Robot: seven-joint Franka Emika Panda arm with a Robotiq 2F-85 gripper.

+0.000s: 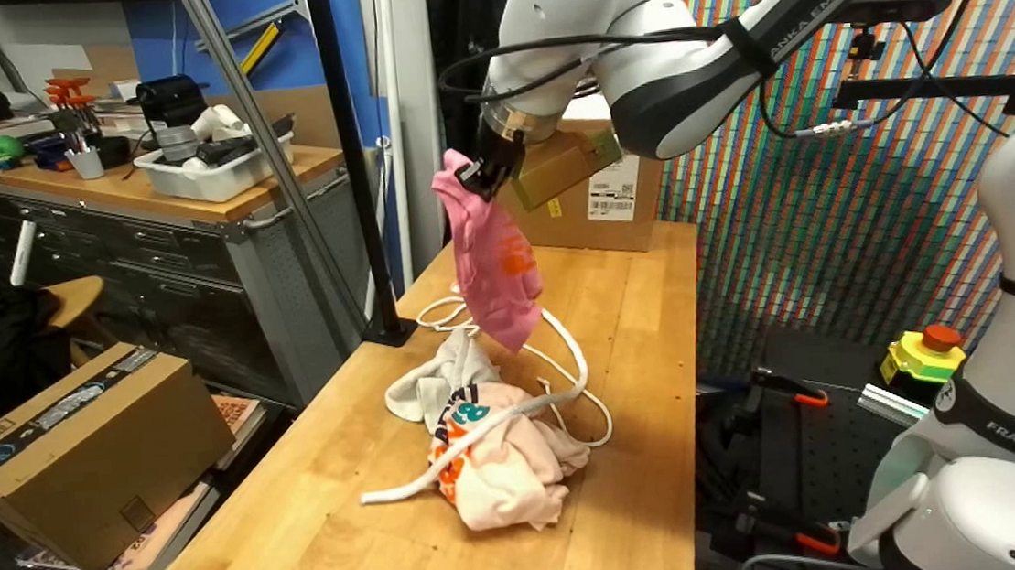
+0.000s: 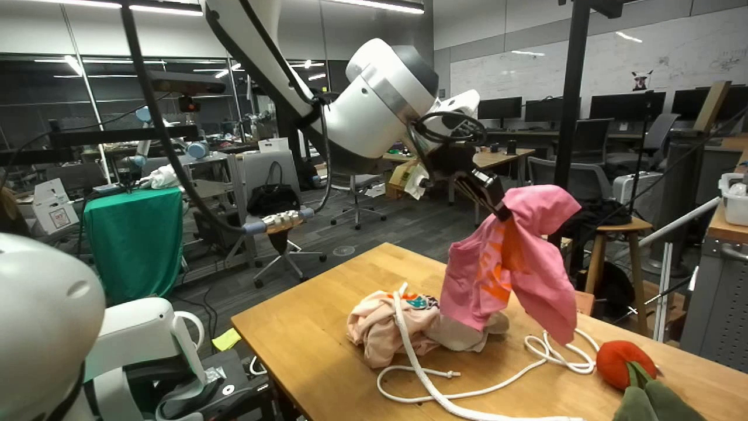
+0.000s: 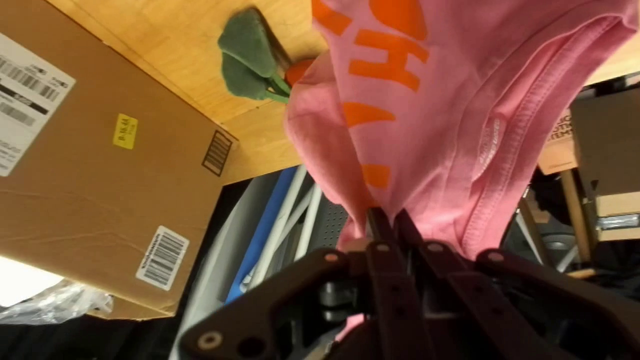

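My gripper (image 3: 392, 216) is shut on a pink cloth (image 3: 450, 115) with orange lettering, pinching a fold of it between the fingertips. The cloth hangs down over the table in both exterior views (image 1: 497, 272) (image 2: 467, 275). Below it lies a crumpled pale peach cloth (image 1: 511, 487) with a coloured print, and a grey cloth (image 1: 429, 391) is bunched against it. A thick white rope (image 1: 483, 427) runs across this pile. In an exterior view a red stuffed toy (image 2: 622, 362) with green leaves (image 2: 654, 403) rests near the rope; the pink cloth partly hides it in the wrist view.
A cardboard box (image 1: 576, 224) stands at the far end of the wooden table (image 1: 309, 541), large in the wrist view. A black post (image 1: 349, 152) rises from the table's edge. Beyond that edge are another cardboard box (image 1: 91, 459) and a workbench (image 1: 251, 193).
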